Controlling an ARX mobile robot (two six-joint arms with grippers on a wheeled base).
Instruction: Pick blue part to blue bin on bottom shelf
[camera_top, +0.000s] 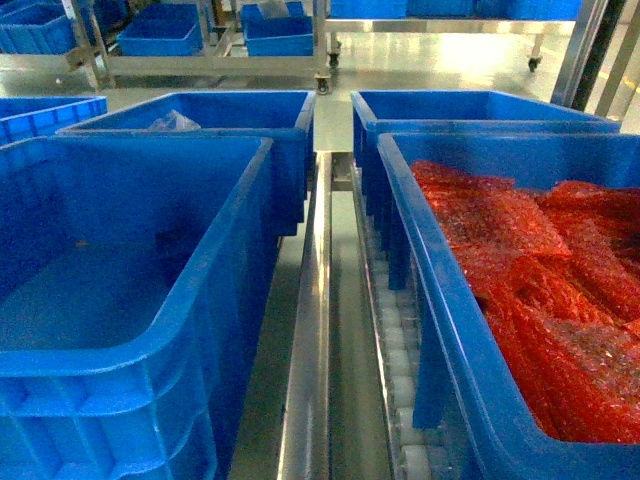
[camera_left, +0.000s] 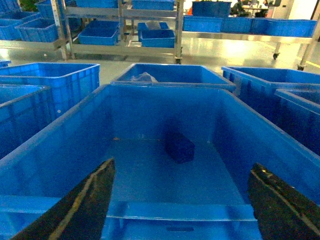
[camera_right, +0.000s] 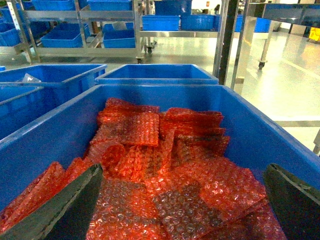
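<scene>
Left fingers (camera_left: 182, 210) spread wide, holding nothing, aimed over the near rim of the blue bin (camera_left: 60, 150); blue part (camera_left: 179, 147) lying loose on the bin floor, toward the back wall, slightly right of centre. Right fingers (camera_right: 185, 205) likewise released and empty, parked above the neighbouring bin (camera_right: 250, 125) of red bubble wrap (camera_right: 165, 170), probably just kept clear. Both bins sitting on the bottom shelf (camera_top: 392, 330) roller rails, so part looks placed already.
</scene>
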